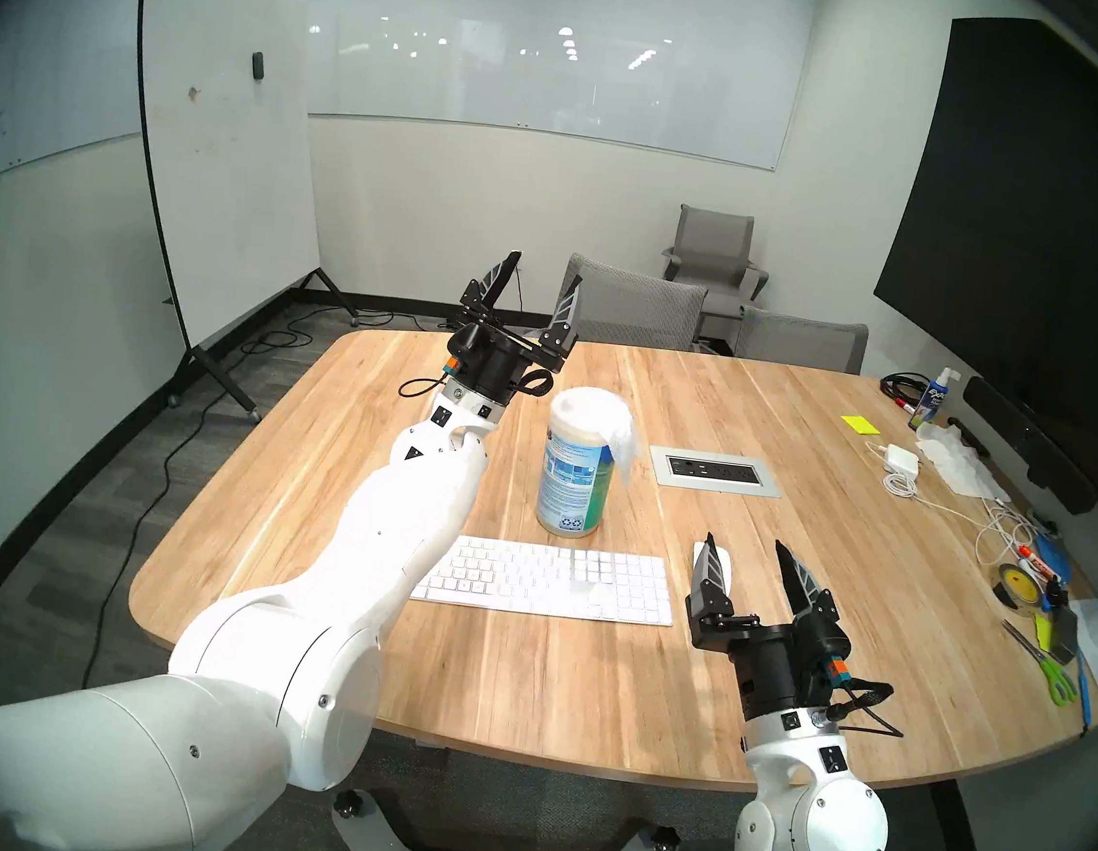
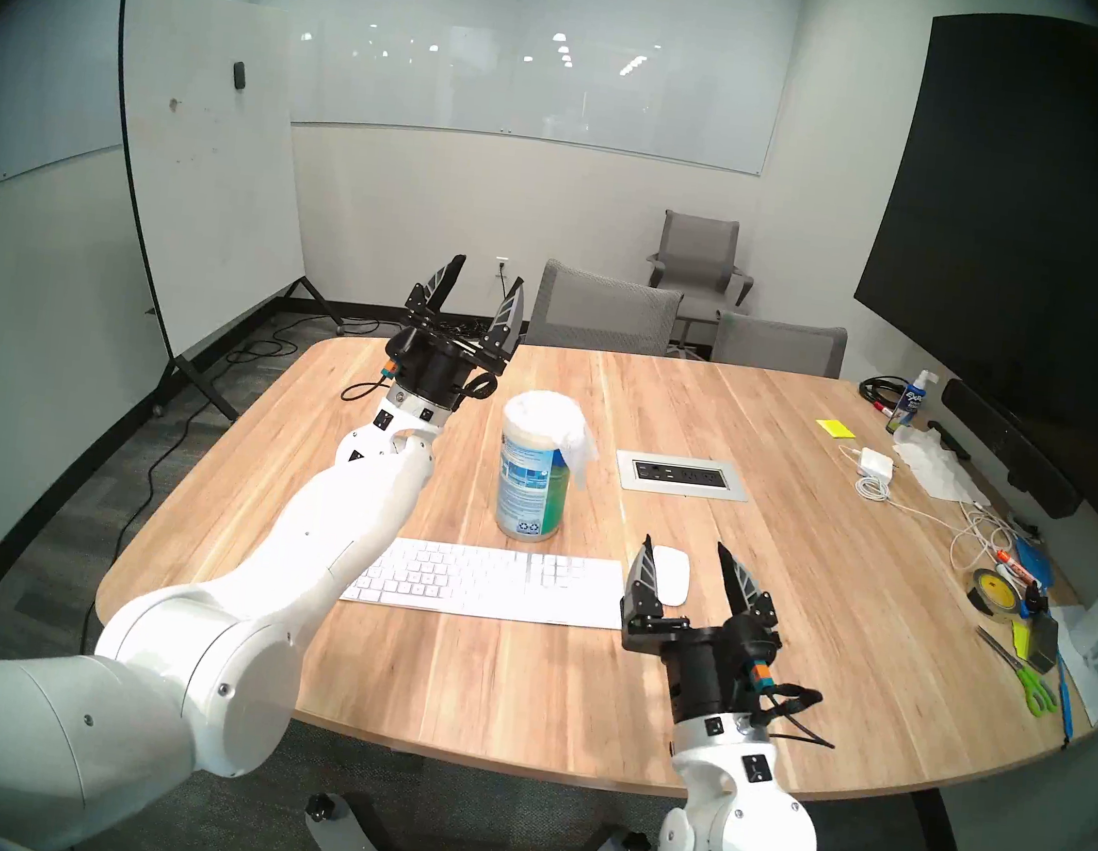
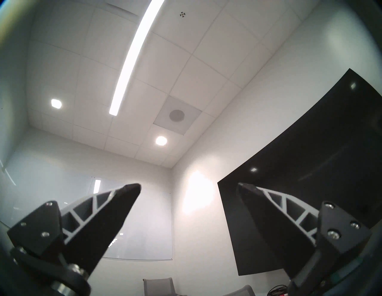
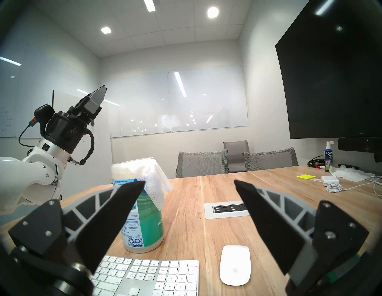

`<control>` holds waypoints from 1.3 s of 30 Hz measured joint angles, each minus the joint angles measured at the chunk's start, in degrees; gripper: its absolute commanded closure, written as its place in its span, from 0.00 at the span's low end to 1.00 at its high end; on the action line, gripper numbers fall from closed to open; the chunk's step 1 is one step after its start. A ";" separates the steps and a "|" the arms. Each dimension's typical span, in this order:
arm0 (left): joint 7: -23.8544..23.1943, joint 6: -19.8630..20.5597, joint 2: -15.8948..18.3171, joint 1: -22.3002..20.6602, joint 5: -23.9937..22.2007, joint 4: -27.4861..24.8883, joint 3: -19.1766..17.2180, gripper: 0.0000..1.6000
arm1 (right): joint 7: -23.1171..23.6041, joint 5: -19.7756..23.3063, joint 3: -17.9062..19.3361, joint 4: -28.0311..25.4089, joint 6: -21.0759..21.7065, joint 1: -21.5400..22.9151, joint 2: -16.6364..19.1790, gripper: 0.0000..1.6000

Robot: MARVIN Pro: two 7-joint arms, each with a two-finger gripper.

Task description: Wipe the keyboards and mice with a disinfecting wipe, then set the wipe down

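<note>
So the thin, limp white wipe [image 1: 622, 446] was draped over the rim of the white canister with the blue-green label [image 1: 572, 485], hanging down its right side, probably left there so it's easy to grab. Canister stood just behind the flat white full-size keyboard [image 1: 550, 580], with the small smooth white oval mouse [image 2: 671, 575] just to the right, all on the light wooden table [image 1: 573, 687]. Left gripper [image 1: 537, 288] was up in the air left of the canister, pointing at the ceiling, jaws wide apart, holding nothing. Right gripper [image 1: 745, 557] hovered well above the table on the near side of the mouse, jaws spread too, empty. Looked to me like the wiping was either done or never started, can't tell which.
</note>
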 measured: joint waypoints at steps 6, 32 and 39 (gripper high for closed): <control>-1.61 -0.08 -0.68 3.25 -0.81 -4.35 -0.12 0.00 | 0.00 0.00 0.00 0.00 0.00 0.01 0.00 0.00; 4.83 18.04 6.29 14.47 -2.90 -23.23 -3.17 0.00 | 0.00 0.00 0.00 0.00 0.00 0.03 0.00 0.00; 9.00 25.05 9.19 15.86 -0.23 -24.20 -0.09 0.00 | 0.00 0.00 0.00 -0.03 0.02 0.02 0.00 0.00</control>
